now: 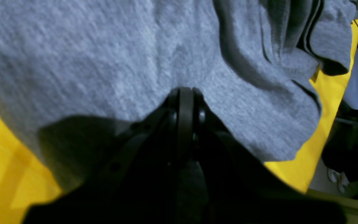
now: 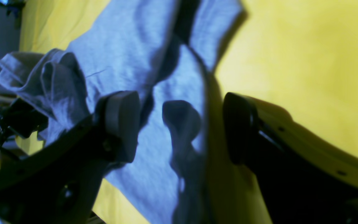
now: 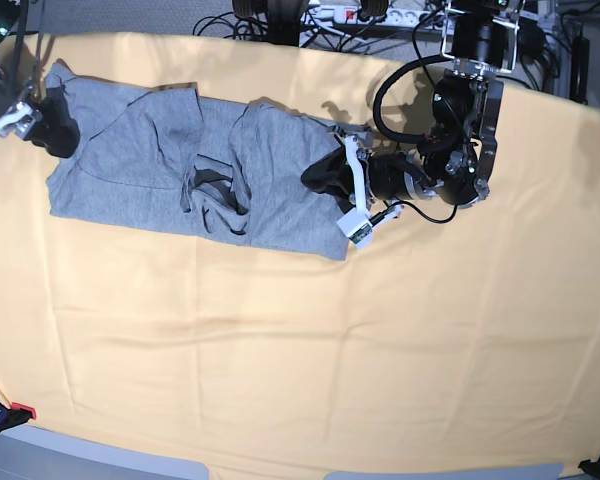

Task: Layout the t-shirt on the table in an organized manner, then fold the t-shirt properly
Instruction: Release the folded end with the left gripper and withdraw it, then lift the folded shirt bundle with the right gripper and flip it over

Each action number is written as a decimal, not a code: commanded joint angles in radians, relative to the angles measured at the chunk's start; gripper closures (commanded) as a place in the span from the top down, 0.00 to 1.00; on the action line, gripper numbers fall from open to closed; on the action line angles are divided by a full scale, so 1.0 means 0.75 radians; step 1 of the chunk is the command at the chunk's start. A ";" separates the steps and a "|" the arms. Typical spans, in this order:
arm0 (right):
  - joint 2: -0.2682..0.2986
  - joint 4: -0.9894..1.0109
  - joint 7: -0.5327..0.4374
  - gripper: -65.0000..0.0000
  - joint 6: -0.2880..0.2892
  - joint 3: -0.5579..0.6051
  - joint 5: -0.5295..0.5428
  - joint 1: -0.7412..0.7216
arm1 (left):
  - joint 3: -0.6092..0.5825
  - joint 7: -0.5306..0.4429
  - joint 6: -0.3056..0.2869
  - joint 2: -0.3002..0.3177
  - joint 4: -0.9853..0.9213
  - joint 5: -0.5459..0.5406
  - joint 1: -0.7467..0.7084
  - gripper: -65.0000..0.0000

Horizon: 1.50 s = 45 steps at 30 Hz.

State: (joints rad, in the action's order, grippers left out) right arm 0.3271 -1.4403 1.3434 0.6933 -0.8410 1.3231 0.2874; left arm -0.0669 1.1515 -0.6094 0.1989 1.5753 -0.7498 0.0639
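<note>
Two claws work the t-shirt stretched across the surface at upper left: left claw is shut over its right end, right claw gapes empty.

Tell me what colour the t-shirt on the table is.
Heather grey; the t-shirt shows plain grey, no print visible, best seen whole in the base view.

Right gripper gapes over the t-shirt edge.
</note>
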 commanded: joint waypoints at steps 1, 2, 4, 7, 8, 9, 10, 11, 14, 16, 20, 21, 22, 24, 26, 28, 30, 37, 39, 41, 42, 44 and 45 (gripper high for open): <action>0.021 -0.012 0.007 0.67 0.006 0.021 0.017 -0.003 | 0.003 0.011 0.010 0.008 0.010 0.009 0.019 0.00; 0.021 -0.012 0.007 0.67 0.006 0.048 0.019 -0.003 | 0.003 0.011 0.010 0.008 0.010 0.005 0.019 0.00; 0.021 -0.012 0.007 0.67 0.006 0.104 0.021 -0.003 | 0.003 0.011 0.010 0.008 0.010 0.005 0.019 0.00; 0.021 -0.012 0.006 0.67 0.006 0.190 0.021 -0.003 | 0.003 0.011 0.010 0.008 0.010 0.005 0.019 0.00; 0.021 -0.012 0.006 0.67 0.006 0.216 0.021 -0.004 | 0.003 0.011 0.010 0.008 0.010 0.005 0.019 0.00; 0.021 -0.012 0.006 0.67 0.006 0.239 0.020 -0.004 | 0.003 0.012 0.010 0.008 0.010 0.005 0.019 0.00; 0.021 -0.012 0.006 0.67 0.006 0.257 0.020 -0.003 | 0.003 0.012 0.010 0.008 0.010 0.005 0.019 0.00; 0.022 -0.012 0.006 0.64 0.006 0.270 0.015 -0.004 | 0.003 0.012 0.010 0.008 0.010 0.005 0.019 0.00; 0.023 -0.013 0.006 0.36 0.006 0.274 0.011 -0.008 | 0.003 0.011 0.010 0.008 0.010 0.000 0.022 0.00; 0.026 -0.013 0.011 0.07 0.006 0.274 0.006 -0.026 | 0.006 0.011 0.010 0.008 0.012 -0.036 0.035 0.00; 0.026 -0.016 0.046 0.00 0.006 0.274 0.007 -0.080 | 0.032 0.031 0.023 0.008 0.015 -0.175 0.113 0.00; 0.026 -0.019 0.061 0.00 0.006 0.274 0.007 -0.096 | 0.052 0.055 0.027 0.008 0.015 -0.225 0.137 0.00; 0.026 -0.024 0.071 0.00 0.006 0.274 0.006 -0.108 | 0.079 0.087 0.025 0.008 0.015 -0.277 0.161 0.00; 0.030 -0.043 0.071 0.00 0.006 0.274 0.006 -0.123 | 0.148 0.154 0.024 0.008 0.015 -0.350 0.202 0.00; 0.041 -0.079 0.071 0.00 0.006 0.274 0.006 -0.126 | 0.229 0.193 0.024 0.009 0.015 -0.373 0.232 0.00; 0.062 -0.134 0.071 0.00 0.006 0.272 0.004 -0.125 | 0.315 0.202 0.014 0.009 0.015 -0.372 0.250 0.00; 0.081 -0.208 0.071 0.00 0.006 0.253 -0.043 -0.125 | 0.400 0.202 -0.034 0.009 0.015 -0.366 0.252 0.00; 0.084 -0.510 0.071 0.00 0.006 0.117 -0.218 -0.092 | 0.527 0.201 -0.045 0.105 0.015 -0.354 0.189 0.00; 0.084 -0.586 0.071 0.00 0.006 0.078 -0.235 -0.075 | 0.527 0.197 -0.045 0.135 0.015 -0.354 0.170 0.00; 0.083 -0.670 0.071 0.00 0.006 0.043 -0.234 -0.054 | 0.527 0.194 -0.045 0.161 0.015 -0.354 0.157 0.00; 0.083 -0.714 0.071 0.00 0.006 0.029 -0.234 -0.039 | 0.527 0.192 -0.045 0.168 0.015 -0.354 0.154 0.00; 0.076 -0.809 0.071 0.00 0.006 0.011 -0.232 -0.007 | 0.527 0.192 -0.045 0.185 0.015 -0.352 0.151 0.00; 0.069 -0.860 0.071 0.00 0.006 0.008 -0.220 0.011 | 0.527 0.191 -0.045 0.192 0.015 -0.354 0.151 0.00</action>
State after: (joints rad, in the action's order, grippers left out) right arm 0.3641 -2.0705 1.4193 0.6960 -0.8280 1.1339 0.3008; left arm 0.3241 1.3113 -0.6399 0.3294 1.5707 -0.9886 0.1596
